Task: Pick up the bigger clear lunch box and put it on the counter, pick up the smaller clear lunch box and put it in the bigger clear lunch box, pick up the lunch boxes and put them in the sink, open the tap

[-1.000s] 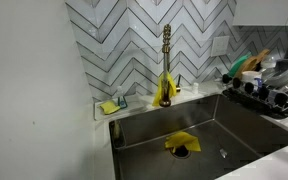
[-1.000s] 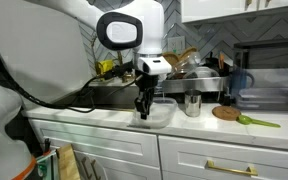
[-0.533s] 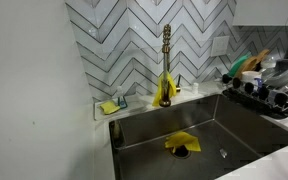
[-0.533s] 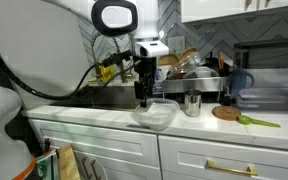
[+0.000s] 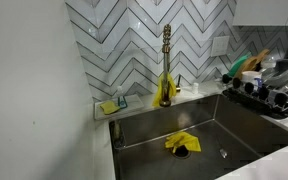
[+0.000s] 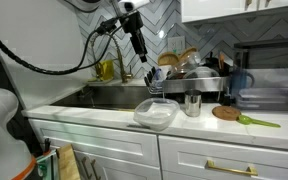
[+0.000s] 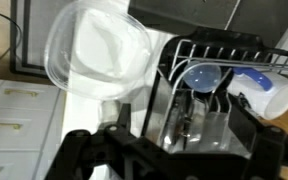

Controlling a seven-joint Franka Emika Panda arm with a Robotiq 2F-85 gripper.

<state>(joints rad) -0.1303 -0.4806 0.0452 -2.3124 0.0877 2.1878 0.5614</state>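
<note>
The bigger clear lunch box (image 6: 156, 113) (image 7: 97, 55) rests upright on the white counter (image 6: 89, 116) in front of the sink (image 5: 214, 125) (image 6: 114, 95). My gripper (image 6: 143, 54) (image 7: 174, 160) hangs above and behind the box, open, with nothing between its fingers. The brass tap (image 5: 166, 60) stands behind the basin with a yellow piece at its base. In the wrist view a clear plastic piece (image 7: 212, 115) stands in the dish rack; I cannot tell whether it is the smaller clear lunch box.
A yellow cloth (image 5: 181, 142) lies on the sink drain. The loaded dark dish rack (image 5: 269, 90) (image 7: 219, 60) stands beside the basin. A metal cup (image 6: 192, 104), a cork trivet (image 6: 227, 113) and a green utensil (image 6: 259, 122) sit on the counter past the box.
My gripper opened and let go of the bigger clear lunch box on the counter, then rose well above it. The sink view is unchanged.
</note>
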